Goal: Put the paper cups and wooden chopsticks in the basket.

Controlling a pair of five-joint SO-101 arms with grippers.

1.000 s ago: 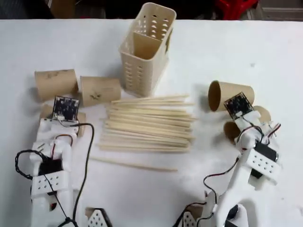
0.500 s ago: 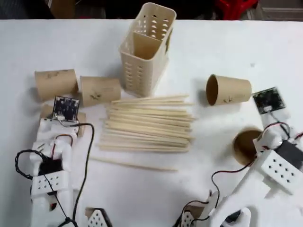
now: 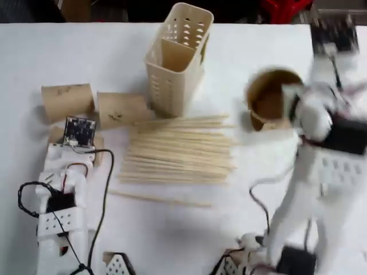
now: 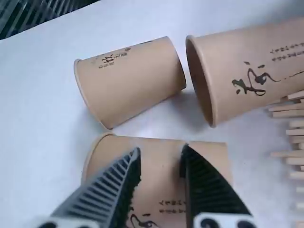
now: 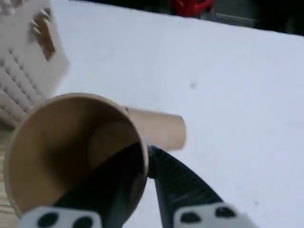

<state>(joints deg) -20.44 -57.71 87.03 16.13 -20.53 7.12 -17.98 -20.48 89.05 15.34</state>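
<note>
My right gripper (image 5: 145, 161) is shut on the rim of a paper cup (image 5: 71, 142), one finger inside and one outside. It holds that cup (image 3: 269, 97) in the air, right of the basket (image 3: 175, 57), with its mouth facing up. A second cup (image 5: 161, 128) lies on the table behind it. My left gripper (image 4: 159, 164) is open, just above a lying cup (image 4: 156, 199). Two more cups (image 3: 67, 101) (image 3: 121, 109) lie past it. The wooden chopsticks (image 3: 178, 149) are piled mid-table.
One stray chopstick (image 3: 163, 199) lies nearer the front than the pile. The cream slotted basket (image 5: 28, 71) stands upright at the back centre, with white table (image 3: 258, 51) all round it. Cables run along the left arm (image 3: 60, 195).
The right arm has lifted its cup off the table and carried it up, back and leftward toward the basket. The left arm has not moved.
</note>
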